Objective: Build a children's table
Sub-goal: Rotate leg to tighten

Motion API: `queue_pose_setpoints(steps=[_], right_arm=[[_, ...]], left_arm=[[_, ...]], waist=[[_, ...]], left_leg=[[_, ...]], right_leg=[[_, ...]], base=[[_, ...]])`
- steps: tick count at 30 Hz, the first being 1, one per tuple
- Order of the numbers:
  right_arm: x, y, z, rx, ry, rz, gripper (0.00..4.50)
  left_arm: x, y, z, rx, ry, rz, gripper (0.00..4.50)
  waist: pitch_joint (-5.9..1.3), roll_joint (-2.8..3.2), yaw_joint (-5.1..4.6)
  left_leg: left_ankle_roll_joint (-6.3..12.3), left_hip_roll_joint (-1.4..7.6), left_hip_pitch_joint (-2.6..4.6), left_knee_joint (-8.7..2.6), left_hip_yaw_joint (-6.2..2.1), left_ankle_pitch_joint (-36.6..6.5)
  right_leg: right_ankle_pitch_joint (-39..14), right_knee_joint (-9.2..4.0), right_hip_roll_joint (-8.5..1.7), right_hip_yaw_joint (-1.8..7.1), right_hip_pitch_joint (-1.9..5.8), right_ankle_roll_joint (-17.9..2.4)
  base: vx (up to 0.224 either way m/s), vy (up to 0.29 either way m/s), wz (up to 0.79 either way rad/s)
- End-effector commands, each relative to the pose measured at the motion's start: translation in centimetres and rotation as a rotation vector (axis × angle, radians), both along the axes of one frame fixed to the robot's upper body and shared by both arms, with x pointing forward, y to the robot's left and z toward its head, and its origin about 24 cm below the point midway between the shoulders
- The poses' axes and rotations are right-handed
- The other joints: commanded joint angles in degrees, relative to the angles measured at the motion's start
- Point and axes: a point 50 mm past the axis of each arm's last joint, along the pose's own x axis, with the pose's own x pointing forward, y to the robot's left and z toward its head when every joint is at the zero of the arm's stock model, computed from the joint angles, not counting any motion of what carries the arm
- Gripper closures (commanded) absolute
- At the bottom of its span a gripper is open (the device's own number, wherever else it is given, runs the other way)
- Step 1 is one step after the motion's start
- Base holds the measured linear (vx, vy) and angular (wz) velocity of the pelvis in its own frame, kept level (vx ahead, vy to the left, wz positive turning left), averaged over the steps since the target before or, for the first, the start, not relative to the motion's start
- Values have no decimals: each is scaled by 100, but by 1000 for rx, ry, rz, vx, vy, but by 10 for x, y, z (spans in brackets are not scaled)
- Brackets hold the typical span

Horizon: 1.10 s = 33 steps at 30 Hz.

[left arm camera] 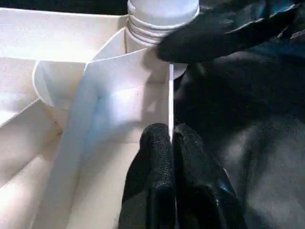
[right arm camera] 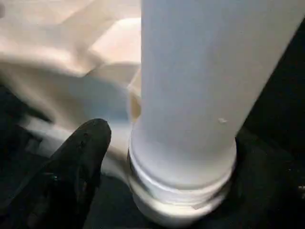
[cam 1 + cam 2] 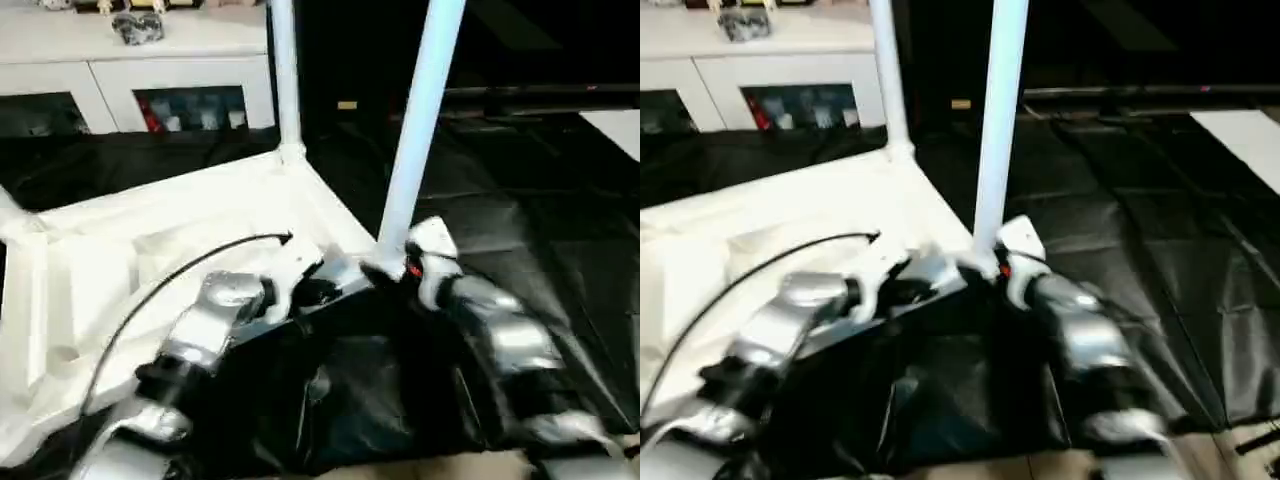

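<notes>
Nearest me, my left gripper [image 1: 170,143] is clenched on the thin side wall of the white ribbed plastic tabletop [image 3: 150,250], which lies underside-up on the black-draped table [image 3: 560,240]. My right gripper [image 3: 385,268] sits at the base of the near white tubular leg [image 3: 415,130], one black finger [image 2: 76,162] just beside it; whether it grasps, I cannot tell. Beyond, a second white leg [image 3: 285,80] stands upright in the far corner socket. Behind stands a white cabinet [image 3: 130,70].
</notes>
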Motion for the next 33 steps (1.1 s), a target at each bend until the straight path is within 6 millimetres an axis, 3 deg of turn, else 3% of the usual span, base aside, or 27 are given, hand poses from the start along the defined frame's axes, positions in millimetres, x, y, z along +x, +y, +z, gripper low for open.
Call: queue_pose_setpoints(steps=[1,4,5,7,14,17,18,22,25,29,30,33], right_arm=[[-15,37,-4,47,47,246,41],[-21,26,-2,8,52,332,41],[-24,22,-1,-10,59,377,68],[-27,16,1,-29,70,428,77],[-31,15,4,-45,86,488,118],[-31,16,4,-41,89,495,148],[-33,17,4,-35,95,507,153],[-35,18,2,-17,106,503,175],[-30,27,-8,29,119,345,178],[-17,41,-23,19,102,68,180],[-15,44,-25,18,98,34,180],[-8,53,-29,22,108,-95,180]], left_arm=[[-3,-20,12,-68,-51,-102,450],[-5,-12,12,-52,-37,-137,450],[-6,-8,12,-48,-27,-163,450],[-8,-1,12,-31,-14,-195,450],[-11,10,14,-7,9,-236,450],[-11,11,14,-8,9,-236,450],[-11,12,14,-8,12,-240,450],[-12,11,13,-8,12,-232,450],[-5,2,10,-3,-15,-147,450],[9,-18,10,-11,-59,-2,450],[10,-21,10,-11,-67,18,450],[15,-34,11,3,-87,76,450]], waist=[[-341,-62,13],[-326,-72,13],[-329,-67,20],[-334,-70,33],[-324,-61,41],[-335,-61,47],[-334,-92,53],[-336,-89,63],[-326,-81,55],[-272,-90,-29],[-270,-94,-54],[-276,-80,-85]], left_leg=[[446,465,130,-387,-247,-883],[332,475,138,-399,-248,-1040],[321,482,146,-400,-246,-1039],[329,483,140,-396,-241,-1002],[265,496,171,-408,-244,-1106],[263,494,165,-404,-240,-1047],[278,488,156,-401,-235,-1007],[295,485,155,-394,-237,-964],[258,490,160,-406,-241,-999],[-69,465,207,-451,-266,-1559],[-206,464,246,-459,-291,-1800],[-315,473,245,-501,-321,-1977]], right_leg=[[-586,-420,-559,275,189,-1374],[-848,-440,-550,280,197,-1354],[-854,-440,-551,283,190,-1348],[-760,-413,-542,280,192,-1376],[-927,-428,-554,283,163,-1434],[-757,-409,-550,284,166,-1454],[-705,-406,-548,283,175,-1454],[-727,-401,-558,285,175,-1441],[-868,-421,-560,291,153,-1422],[-1768,-522,-573,300,103,-1273],[-2132,-553,-587,298,83,-1185],[-2182,-566,-566,304,75,-1024]], base=[[0,0,0],[0,0,0],[0,0,0],[0,0,0],[0,0,0],[0,0,0],[0,0,0],[0,0,0],[0,0,0],[0,0,0],[0,0,0],[0,0,0]])
